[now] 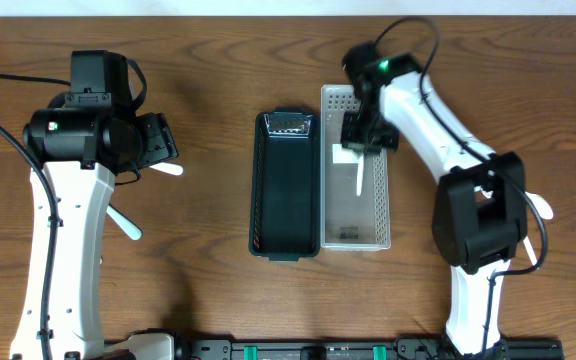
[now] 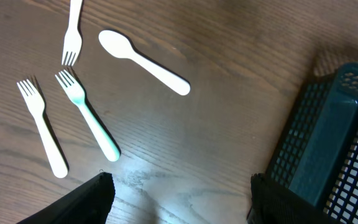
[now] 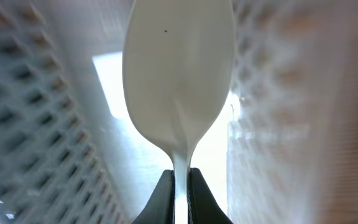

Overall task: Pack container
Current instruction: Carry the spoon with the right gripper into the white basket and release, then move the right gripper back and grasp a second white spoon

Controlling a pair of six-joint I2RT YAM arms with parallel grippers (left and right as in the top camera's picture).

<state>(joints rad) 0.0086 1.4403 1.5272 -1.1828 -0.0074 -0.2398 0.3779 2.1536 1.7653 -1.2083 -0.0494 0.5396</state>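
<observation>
My right gripper [image 1: 360, 138] is shut on the neck of a white spoon [image 3: 179, 81] and holds it low inside the white mesh basket [image 1: 378, 215]; the spoon also shows in the overhead view [image 1: 358, 178]. My left gripper [image 2: 182, 202] is open and empty above the bare table, near loose cutlery: a white spoon [image 2: 143, 61], a mint fork [image 2: 87, 118] and two white forks [image 2: 42, 127] [image 2: 72, 31]. In the overhead view my left gripper [image 1: 158, 145] hides most of that cutlery.
A dark green mesh basket [image 1: 264, 190] stands beside the white one, on its left, and shows at the right of the left wrist view [image 2: 328, 143]. A white utensil [image 1: 125, 222] lies by the left arm. Bare wood surrounds the baskets.
</observation>
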